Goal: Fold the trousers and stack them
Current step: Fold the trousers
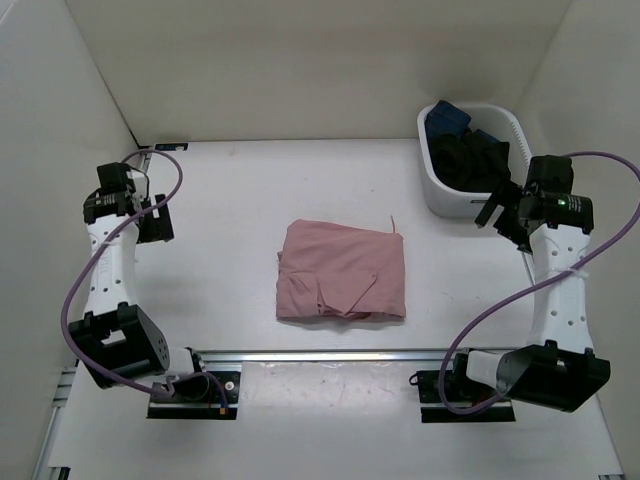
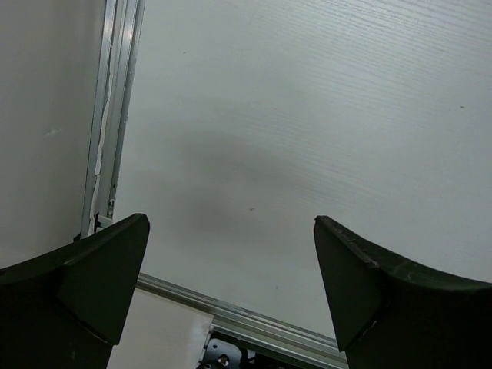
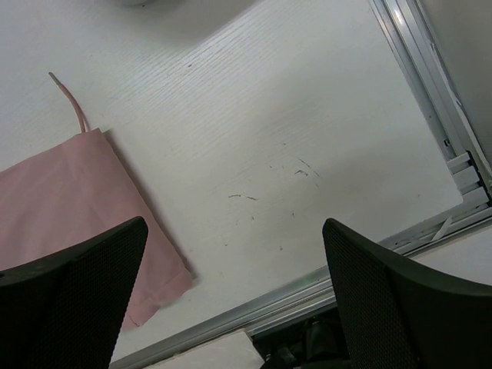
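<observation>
Currently on step: folding judged done, stacking pending | trousers (image 1: 342, 270): folded rect., ctr of table (image 1: 220, 200) | left gripper (image 2: 231, 223): spread, empty | right gripper (image 3: 235, 224): spread, empty, near bin (image 1: 432, 185) | bin: far right, holds black + dark-blue garments (image 1: 470, 160) | next (est.): grip bundle at both edges w/o unfolding

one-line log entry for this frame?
trousers: folded, mid-table | left jaws: open, empty, far left | right jaws: open, empty, beside bin | bin: dark garments inside
</observation>
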